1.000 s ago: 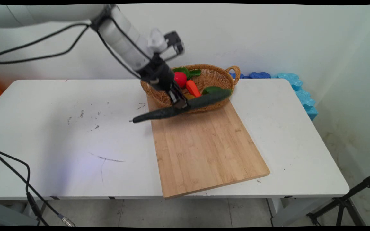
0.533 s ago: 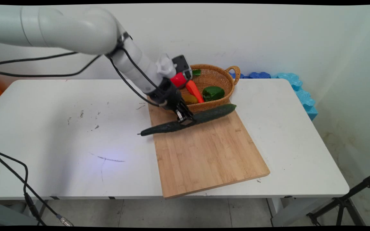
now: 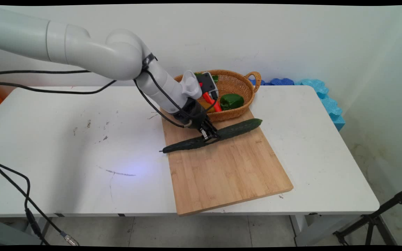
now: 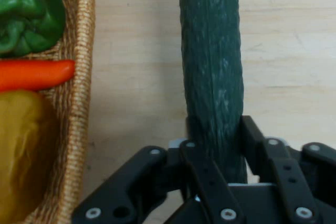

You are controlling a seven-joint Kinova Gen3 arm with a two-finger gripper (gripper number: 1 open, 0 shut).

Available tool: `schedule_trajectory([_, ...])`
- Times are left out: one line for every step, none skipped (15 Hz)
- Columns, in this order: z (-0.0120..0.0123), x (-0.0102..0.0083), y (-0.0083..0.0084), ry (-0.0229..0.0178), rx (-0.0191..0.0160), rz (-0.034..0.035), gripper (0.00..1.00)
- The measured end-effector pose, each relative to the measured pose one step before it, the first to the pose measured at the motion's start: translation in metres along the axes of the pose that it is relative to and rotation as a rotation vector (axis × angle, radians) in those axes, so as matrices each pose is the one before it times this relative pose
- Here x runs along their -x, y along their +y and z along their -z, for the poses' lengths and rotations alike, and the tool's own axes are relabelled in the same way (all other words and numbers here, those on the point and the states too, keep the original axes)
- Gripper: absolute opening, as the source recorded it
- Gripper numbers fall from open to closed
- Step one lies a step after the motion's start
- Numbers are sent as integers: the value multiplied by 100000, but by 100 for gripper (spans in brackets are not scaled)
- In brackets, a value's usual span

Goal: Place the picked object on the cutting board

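Cucumber [image 3: 212,135] clamped mid-length in end effector [image 3: 210,135] — seemingly on board [image 3: 229,170].

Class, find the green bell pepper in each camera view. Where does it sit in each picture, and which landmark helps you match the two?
Main view: green bell pepper lies in the wicker basket, right of centre, towards the cutting board.
Hand view: it fills the top left corner, inside the basket's rim.
Shared landmark: the orange carrot beside it.

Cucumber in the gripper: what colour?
Dark green cucumber, finely mottled skin; hand view shows it best.
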Motion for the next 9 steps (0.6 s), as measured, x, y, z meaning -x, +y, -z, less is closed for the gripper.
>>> schedule_trajectory([-225,-23,61,113,-248,-121,0])
schedule_trajectory([-314,-55,89,179,-347,-235,100])
schedule_trajectory([-174,-33,53,85,-176,-139,100])
schedule_trajectory([-233,-33,80,108,-249,-225,100])
schedule_trajectory([-137,-41,57,125,-79,-136,100])
schedule_trajectory([-236,-103,110,267,18,-244,100])
schedule_trajectory([-151,-88,94,299,170,-76,100])
schedule_trajectory([-94,-174,105,473,278,-41,100])
schedule_trajectory([-9,-207,71,532,238,-61,100])
